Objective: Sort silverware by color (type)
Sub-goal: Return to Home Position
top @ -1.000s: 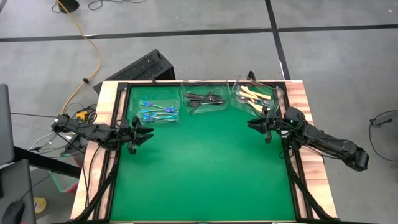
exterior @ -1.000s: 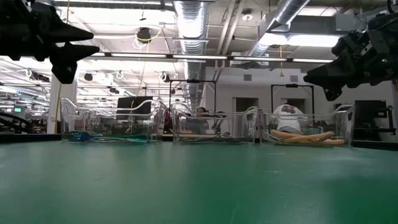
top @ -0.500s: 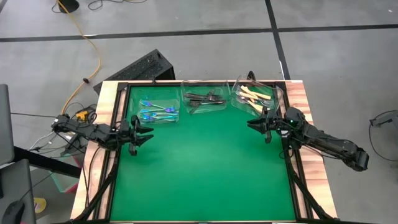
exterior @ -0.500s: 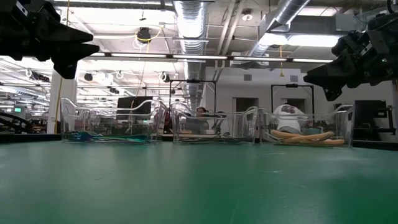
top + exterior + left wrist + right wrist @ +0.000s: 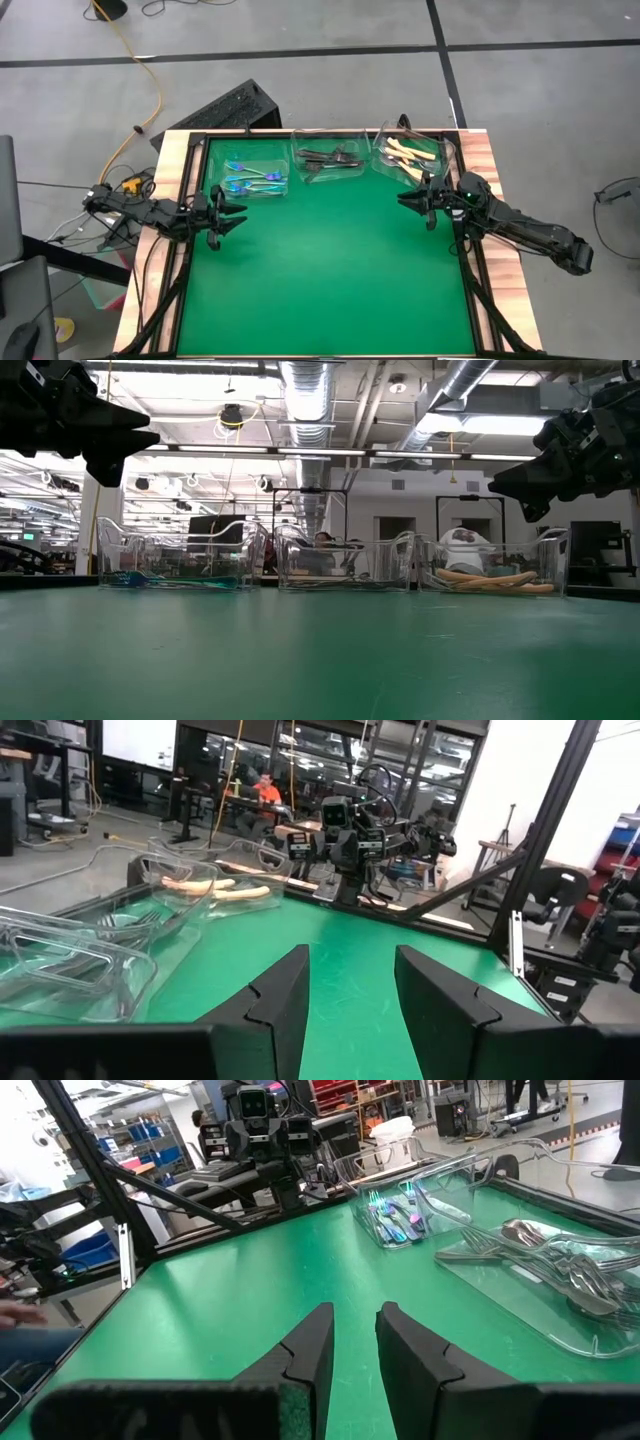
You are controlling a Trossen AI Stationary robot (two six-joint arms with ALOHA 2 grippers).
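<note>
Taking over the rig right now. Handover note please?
Left gripper: open, empty, above the mat's left side.
Right gripper: open, empty, above the mat's right side.
Things: blue forks in the left tub, dark forks in the middle tub, cream forks in the right tub.
Done: no loose fork shows on the mat, so sorting looks complete.
Left: nothing visible to sort; probably only parking the arms.
</note>
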